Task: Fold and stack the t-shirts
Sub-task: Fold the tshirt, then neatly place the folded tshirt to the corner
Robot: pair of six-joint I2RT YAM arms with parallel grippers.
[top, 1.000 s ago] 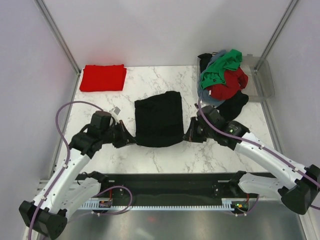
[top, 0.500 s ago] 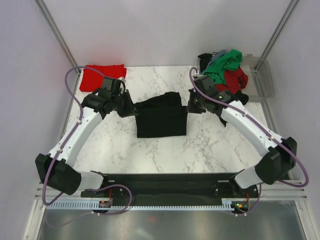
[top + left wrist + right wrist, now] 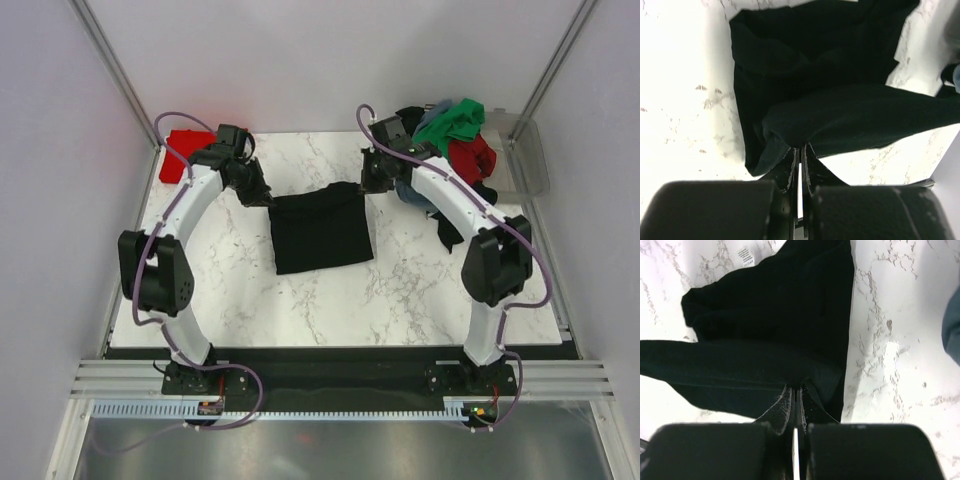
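A black t-shirt point(image 3: 320, 230) lies half folded in the middle of the marble table. My left gripper point(image 3: 266, 196) is shut on its far left corner, and the cloth runs out from between the jaws in the left wrist view point(image 3: 800, 146). My right gripper point(image 3: 364, 186) is shut on its far right corner, as the right wrist view point(image 3: 796, 386) also shows. Both grippers hold the folded-over edge a little above the table at the shirt's far side. A folded red t-shirt point(image 3: 178, 158) lies at the far left, partly behind my left arm.
A heap of unfolded shirts, green point(image 3: 455, 118), red point(image 3: 472, 157), grey-blue and black, spills from a clear bin point(image 3: 530, 160) at the far right. A small white tag point(image 3: 745, 255) lies on the marble beside the black shirt. Metal frame posts stand at both far corners.
Both grippers have carried the black shirt's near edge from the front of the table up and over to its far side, folding it in half. Both arms are now stretched far forward.
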